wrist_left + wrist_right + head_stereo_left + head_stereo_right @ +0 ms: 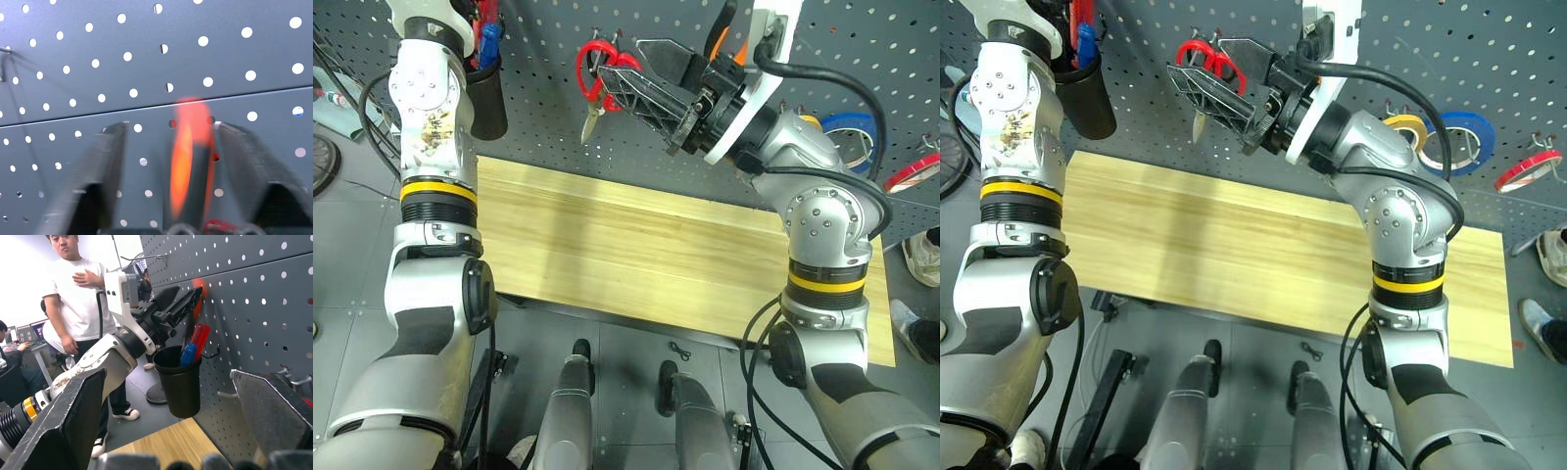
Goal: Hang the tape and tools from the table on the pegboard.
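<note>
The pegboard point(548, 117) rises behind the pale wooden table point(636, 235), whose top is bare. Red-handled scissors point(592, 64) hang on the board, blades down. My right gripper point(625, 61) is open with its fingers right at the scissors' handles; I cannot tell whether they touch. My left gripper point(171, 127) is open against the board, and a slim orange-and-black handle point(188, 161), apparently the screwdriver's, stands loose between its fingers. The right wrist view shows that left gripper point(183, 298) just above a black cup point(181, 382). The yellow tape point(1408, 127) hangs on the board behind my right arm.
The black cup point(489, 98) on the board holds red and blue handles. A blue roll point(1464, 137) and a red roll point(1528, 168) hang at the right. A person in a white T-shirt point(80, 298) stands off to the left. Shoes point(925, 259) show beyond the table's right end.
</note>
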Tool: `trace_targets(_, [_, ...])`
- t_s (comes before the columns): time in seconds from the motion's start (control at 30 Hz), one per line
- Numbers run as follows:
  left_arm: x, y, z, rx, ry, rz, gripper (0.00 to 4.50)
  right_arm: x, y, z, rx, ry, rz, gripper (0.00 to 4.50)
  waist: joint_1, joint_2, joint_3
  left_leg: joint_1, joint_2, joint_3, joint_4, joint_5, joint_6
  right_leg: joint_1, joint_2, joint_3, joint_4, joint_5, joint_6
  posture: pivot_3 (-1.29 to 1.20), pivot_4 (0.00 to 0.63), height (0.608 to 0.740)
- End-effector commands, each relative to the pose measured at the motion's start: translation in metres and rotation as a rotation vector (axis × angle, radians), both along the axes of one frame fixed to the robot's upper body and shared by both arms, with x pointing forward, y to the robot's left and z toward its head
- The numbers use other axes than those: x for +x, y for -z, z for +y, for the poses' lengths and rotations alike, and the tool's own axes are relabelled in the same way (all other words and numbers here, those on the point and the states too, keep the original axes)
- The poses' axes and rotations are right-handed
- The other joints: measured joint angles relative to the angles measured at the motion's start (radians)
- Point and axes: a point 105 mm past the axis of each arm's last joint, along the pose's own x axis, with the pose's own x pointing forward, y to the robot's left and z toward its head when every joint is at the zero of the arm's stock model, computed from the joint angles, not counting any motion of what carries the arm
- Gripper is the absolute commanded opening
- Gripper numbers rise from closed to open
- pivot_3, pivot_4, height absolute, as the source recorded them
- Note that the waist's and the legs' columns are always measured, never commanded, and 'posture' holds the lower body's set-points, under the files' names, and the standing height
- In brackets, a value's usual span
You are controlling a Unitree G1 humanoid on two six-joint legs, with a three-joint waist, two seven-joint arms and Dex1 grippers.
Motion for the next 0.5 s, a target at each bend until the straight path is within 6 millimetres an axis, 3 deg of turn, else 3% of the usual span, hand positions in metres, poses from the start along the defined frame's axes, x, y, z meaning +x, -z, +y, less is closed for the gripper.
trace_targets(0.03, [-0.023, -0.019, 0.007, 0.009, 0.001, -0.080, 4.46, -0.009, -0.004, -0.004, -0.011, 0.006, -0.052, 4.50, 0.000, 0.000, 0.000, 0.000, 0.000, 0.000, 0.000, 0.000, 0.000, 0.000, 0.000, 0.000, 0.000, 0.000, 0.000, 0.14, 0.324, 0.740])
trace_targets(0.17, [-0.037, -0.010, 0.010, 0.040, 0.072, -0.013, 4.46, -0.011, 0.010, -0.015, -0.067, 0.047, -0.042, 4.50, 0.000, 0.000, 0.000, 0.000, 0.000, -0.001, 0.000, 0.000, 0.000, 0.000, 0.000, 0.000, 0.001, 0.000, 0.000, 0.15, 0.334, 0.740])
trace_targets(0.3, [-0.050, 0.020, -0.014, 0.146, 0.289, 0.189, 4.46, -0.018, 0.041, -0.029, -0.203, 0.087, -0.010, 4.50, 0.001, 0.000, 0.000, 0.000, 0.000, -0.001, 0.000, 0.001, 0.000, 0.000, 0.000, 0.000, 0.002, 0.000, 0.000, 0.16, 0.346, 0.740])
trace_targets(0.5, [-0.070, 0.120, -0.063, 0.337, 0.569, 0.653, 4.46, -0.016, 0.099, -0.052, -0.352, 0.201, 0.132, 4.50, 0.000, 0.000, 0.000, 0.003, 0.000, -0.002, 0.002, 0.000, 0.000, 0.004, 0.000, 0.000, -0.001, 0.000, 0.000, 0.18, 0.357, 0.740])
